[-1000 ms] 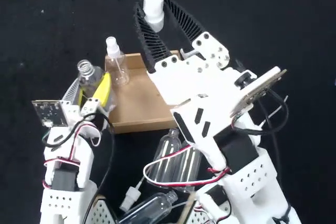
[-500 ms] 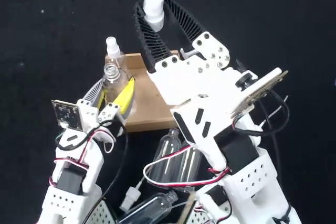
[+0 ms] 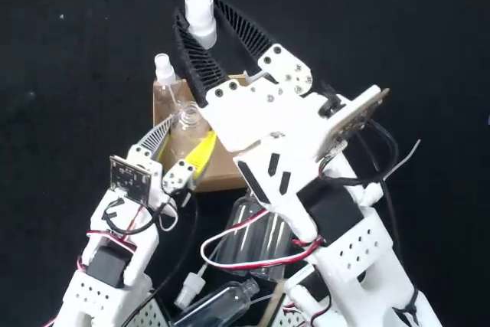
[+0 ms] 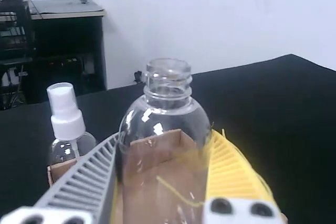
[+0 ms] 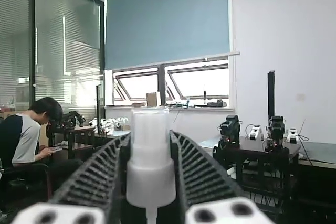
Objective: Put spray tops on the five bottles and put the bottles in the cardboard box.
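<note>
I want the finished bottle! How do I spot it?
Find the cardboard box on the black table. At its far left corner stands a clear bottle. Unlike the open bottle beside it, it wears a white spray top.

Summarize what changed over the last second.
The left hand, shut on the open bottle, carried it from beside the cardboard box to over it, toward the right hand. The right hand, holding the spray top, shifted slightly left. The capped bottle and loose bottles stayed put.
</note>
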`<state>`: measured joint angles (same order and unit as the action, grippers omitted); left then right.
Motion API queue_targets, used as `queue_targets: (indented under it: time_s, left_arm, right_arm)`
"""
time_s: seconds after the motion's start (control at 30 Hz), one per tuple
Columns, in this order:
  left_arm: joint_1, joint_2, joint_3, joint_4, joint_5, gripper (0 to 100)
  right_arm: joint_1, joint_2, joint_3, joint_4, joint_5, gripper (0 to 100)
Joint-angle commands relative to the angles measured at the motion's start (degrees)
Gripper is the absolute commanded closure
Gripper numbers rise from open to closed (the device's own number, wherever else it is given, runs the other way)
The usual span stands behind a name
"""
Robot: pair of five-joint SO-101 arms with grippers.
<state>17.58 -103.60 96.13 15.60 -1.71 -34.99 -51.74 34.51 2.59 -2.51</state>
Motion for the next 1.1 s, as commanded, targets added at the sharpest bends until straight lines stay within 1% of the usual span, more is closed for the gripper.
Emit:
queue_targets:
  time_s: [0.0,0.2,0.37,0.53,0.63,1.07]
  left_arm:
    - [1.4,-1.1,1.3,-1.1,-0.4,97]
    - [1.3,-1.1,1.3,-1.1,-0.6,97]
    - [1.1,-1.1,1.3,-1.2,-0.6,97]
    - [1.2,-1.1,1.3,-1.2,-0.6,97]
    - [1.1,-1.1,1.3,-1.2,-0.6,97]
    - [1.0,-1.1,1.3,-1.2,-0.6,97]
  right_arm:
    - [-3.3,0.3,-0.6,-1.7,-0.4,98.2]
    - [-3.3,2.8,-0.7,-2.0,-0.1,98.6]
    - [-3.1,7.1,0.4,-6.9,0.0,98.8]
    - [1.8,8.2,0.7,-10.4,-0.4,98.8]
    - [2.7,8.3,0.7,-10.4,-0.4,98.8]
    - [0.3,8.3,2.5,-11.2,-0.4,98.8]
